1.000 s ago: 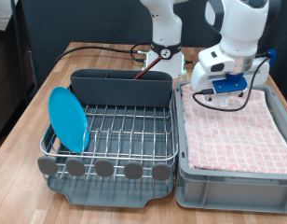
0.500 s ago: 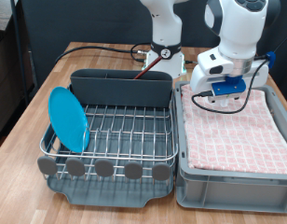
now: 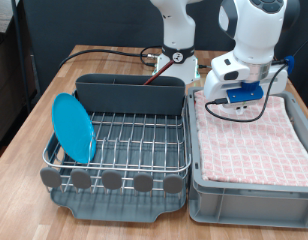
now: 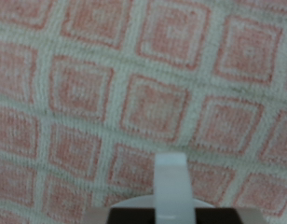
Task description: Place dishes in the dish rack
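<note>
The dish rack (image 3: 134,140) sits at the exterior view's left, with its dark grey utensil caddy (image 3: 129,97) along the far side. The bright-blue plate (image 3: 72,127) stands upright in the rack's left end. My gripper (image 3: 239,103) hangs low over the far left part of the pink checked cloth (image 3: 256,140), apart from the rack. The wrist view shows the cloth (image 4: 143,84) close up and a white upright piece (image 4: 171,182) at the frame's edge; I cannot tell what it is. The mug and the wooden spoon are not clearly in view.
The cloth lines a grey crate (image 3: 244,196) that stands right beside the rack. Round tabs (image 3: 112,181) run along the rack's near edge. The robot base (image 3: 176,55) and cables (image 3: 104,52) are behind the caddy. The wooden table (image 3: 24,170) shows at the left.
</note>
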You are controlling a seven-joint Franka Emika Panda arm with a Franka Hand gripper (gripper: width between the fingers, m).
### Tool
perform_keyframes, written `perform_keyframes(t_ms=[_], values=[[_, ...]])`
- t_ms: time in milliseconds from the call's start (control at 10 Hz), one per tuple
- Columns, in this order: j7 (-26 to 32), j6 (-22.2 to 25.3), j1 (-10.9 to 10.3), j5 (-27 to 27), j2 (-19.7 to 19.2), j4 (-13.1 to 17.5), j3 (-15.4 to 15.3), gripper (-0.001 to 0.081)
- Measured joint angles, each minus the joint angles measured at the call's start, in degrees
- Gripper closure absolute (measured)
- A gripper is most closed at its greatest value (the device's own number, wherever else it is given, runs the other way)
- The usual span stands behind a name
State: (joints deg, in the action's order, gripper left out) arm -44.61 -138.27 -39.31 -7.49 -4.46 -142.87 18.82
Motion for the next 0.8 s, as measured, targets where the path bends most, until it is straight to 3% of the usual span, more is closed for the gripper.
perform_keyframes(t_ms=[200,800], values=[[-1.36,0.87,0.0,1.6,0.91,0.46,0.51,0.0735],[-3.83,11.46,1.64,8.26,7.66,6.08,3.84,0.0735]])
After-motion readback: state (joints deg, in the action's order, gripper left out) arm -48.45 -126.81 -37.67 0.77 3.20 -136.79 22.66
